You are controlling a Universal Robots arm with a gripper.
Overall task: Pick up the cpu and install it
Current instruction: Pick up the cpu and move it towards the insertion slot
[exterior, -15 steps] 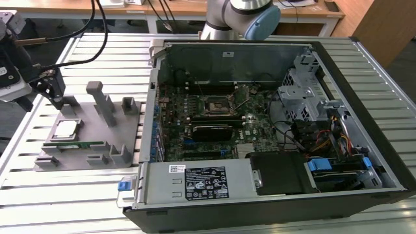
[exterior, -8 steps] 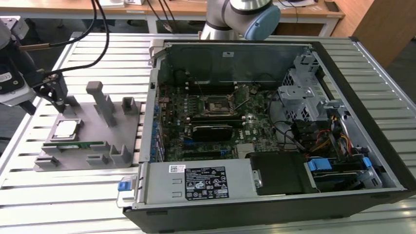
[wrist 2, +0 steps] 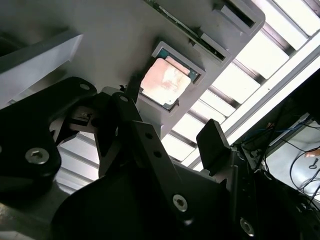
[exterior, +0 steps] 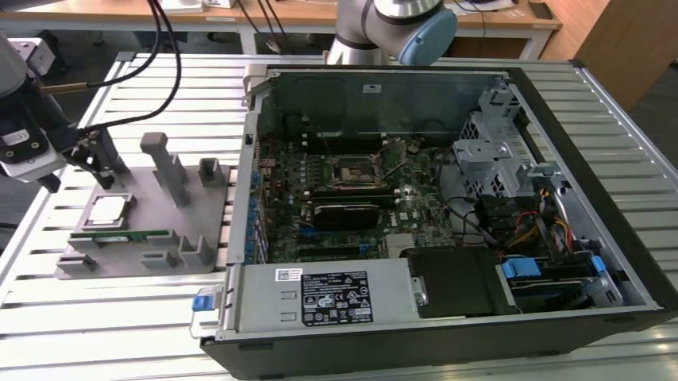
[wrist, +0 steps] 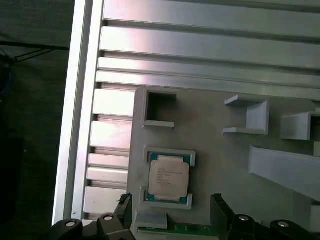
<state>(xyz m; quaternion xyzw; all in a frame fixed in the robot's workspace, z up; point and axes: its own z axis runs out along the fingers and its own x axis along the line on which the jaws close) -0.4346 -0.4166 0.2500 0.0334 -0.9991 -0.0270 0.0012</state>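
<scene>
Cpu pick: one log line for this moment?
stage: pre-grasp | gripper: open, empty, near cpu | cpu: flat in grey holder nest, not lifted

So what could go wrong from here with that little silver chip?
The tool hangs open near the cpu, which sits in a snug framed pocket of the grey holder; a slightly off approach might hit the frame or tilt the chip. The socket lies deep in the computer case among cables, so something could get bumped there.

A slatted metal table [exterior: 106, 317] carries a grey holder plate [exterior: 148, 216] and an open computer case [exterior: 424, 349].
</scene>
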